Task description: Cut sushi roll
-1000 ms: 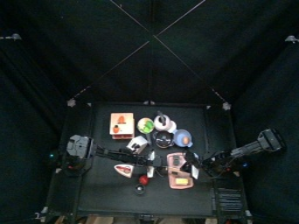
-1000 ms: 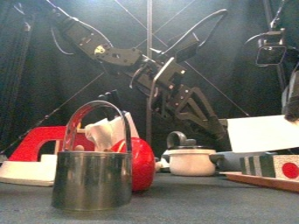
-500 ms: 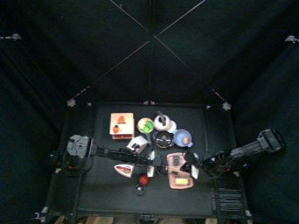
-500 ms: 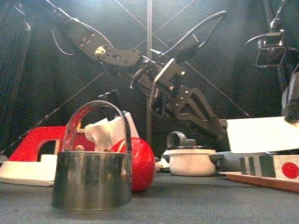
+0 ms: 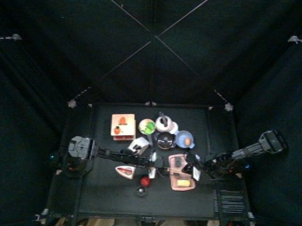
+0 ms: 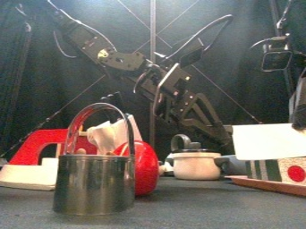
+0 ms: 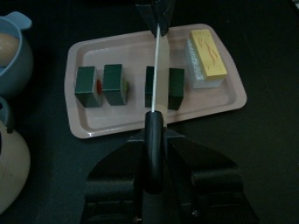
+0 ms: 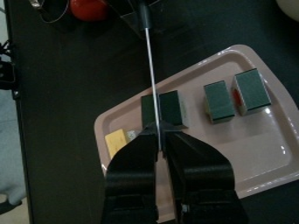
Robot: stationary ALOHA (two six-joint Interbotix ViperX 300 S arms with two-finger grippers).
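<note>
The dark green sushi roll lies mid-tray on a pink tray. A knife is held just above the roll. My left gripper is shut on the knife's black handle. From the opposite side, my right gripper has its jaws pressed together at the blade's far tip. Two smaller cut pieces stand beside the roll. A yellow piece lies on its other side.
A blue bowl and a white teapot stand close to the tray. A red apple and a metal cup are near the front edge. An orange board lies further back.
In the front view the left arm's wrist has not shifted. Both grippers and the knife stay over the tray.
</note>
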